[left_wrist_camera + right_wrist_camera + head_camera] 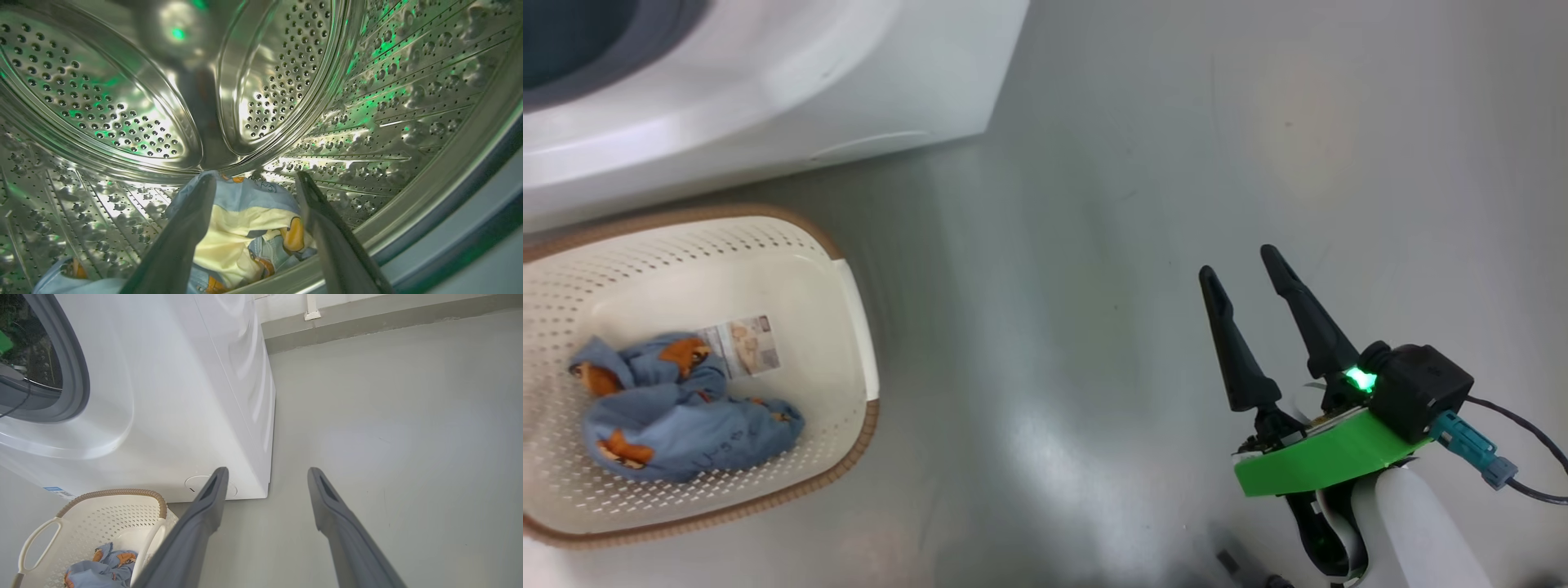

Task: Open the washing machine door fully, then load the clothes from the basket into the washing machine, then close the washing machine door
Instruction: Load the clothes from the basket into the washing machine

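Clothes [241, 228] in light blue and cream with orange prints lie bunched on the lower wall of the perforated steel drum [102, 102]. They show between the two fingers of the left gripper [256, 176].

Left gripper: inside the drum, jaws spread wide, nothing clamped. Whether either finger touches the fabric cannot be told. A second blue piece [61, 281] lies in the drum at the bottom left corner of the left wrist view.

Right gripper [1239, 263]: fingers wide apart and empty, held over the grey floor [1094, 245], well apart from the basket [809, 269]. A green bracket [1323, 461] sits at its wrist, with a lit green lamp [1357, 378] and a black cable [1527, 441] beside it.

Basket: cream, perforated, brown-rimmed, standing on the floor just in front of the washing machine [849, 82], to the robot's left. More clothes [678, 416] lie on its bottom as a blue bundle with orange prints, against a printed sticker [747, 345].

Washing machine: white cabinet. In the right wrist view its opening is ringed by a grey gasket [79, 375]. A round service cap [196, 484] sits low on the front near the corner, just behind the right gripper's fingertip. A label [55, 491] sits low on the front, above the basket's rim.
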Robot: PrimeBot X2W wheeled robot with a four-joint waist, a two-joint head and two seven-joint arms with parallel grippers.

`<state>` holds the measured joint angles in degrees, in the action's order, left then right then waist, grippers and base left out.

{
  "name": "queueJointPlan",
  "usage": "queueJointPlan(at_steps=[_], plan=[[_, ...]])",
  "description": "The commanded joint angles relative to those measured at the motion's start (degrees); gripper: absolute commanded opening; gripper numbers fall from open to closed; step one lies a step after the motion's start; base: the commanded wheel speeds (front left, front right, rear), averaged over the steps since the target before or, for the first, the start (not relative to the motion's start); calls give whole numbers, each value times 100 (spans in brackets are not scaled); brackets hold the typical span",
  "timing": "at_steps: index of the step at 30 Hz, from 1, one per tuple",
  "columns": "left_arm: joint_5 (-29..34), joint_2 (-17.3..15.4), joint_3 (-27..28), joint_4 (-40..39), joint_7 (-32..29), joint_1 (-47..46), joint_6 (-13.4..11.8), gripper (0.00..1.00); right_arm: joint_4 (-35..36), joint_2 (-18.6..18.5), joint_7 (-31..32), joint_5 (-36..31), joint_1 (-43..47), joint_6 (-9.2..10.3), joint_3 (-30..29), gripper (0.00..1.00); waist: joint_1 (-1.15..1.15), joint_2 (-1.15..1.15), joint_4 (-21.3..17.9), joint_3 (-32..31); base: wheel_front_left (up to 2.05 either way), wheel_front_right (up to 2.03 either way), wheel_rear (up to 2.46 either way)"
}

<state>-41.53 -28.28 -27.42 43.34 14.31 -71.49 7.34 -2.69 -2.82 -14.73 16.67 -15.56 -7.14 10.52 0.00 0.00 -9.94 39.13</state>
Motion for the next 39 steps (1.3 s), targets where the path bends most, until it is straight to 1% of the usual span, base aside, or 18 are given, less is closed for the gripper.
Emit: queueJointPlan(at_steps=[1,16,27,39], plan=[[17,-251,197,-166,66,101,14,100,73,-6,-27,-70,70,-35,106,100,0,0,130,-162,0,0,0],[512,318,1207,-887,68,1490,14,100,-214,-6,-27,-199,209,-35,-64,100,0,0,462,-1065,0,0,0],[969,637,1876,-1667,68,2781,14,100,-369,-6,-27,-241,397,-35,-149,100,0,0,629,-1703,0,0,0],[1402,946,2514,-2472,69,4123,14,100,-444,-6,-27,-234,612,-35,-217,100,0,0,715,-2269,0,0,0]])
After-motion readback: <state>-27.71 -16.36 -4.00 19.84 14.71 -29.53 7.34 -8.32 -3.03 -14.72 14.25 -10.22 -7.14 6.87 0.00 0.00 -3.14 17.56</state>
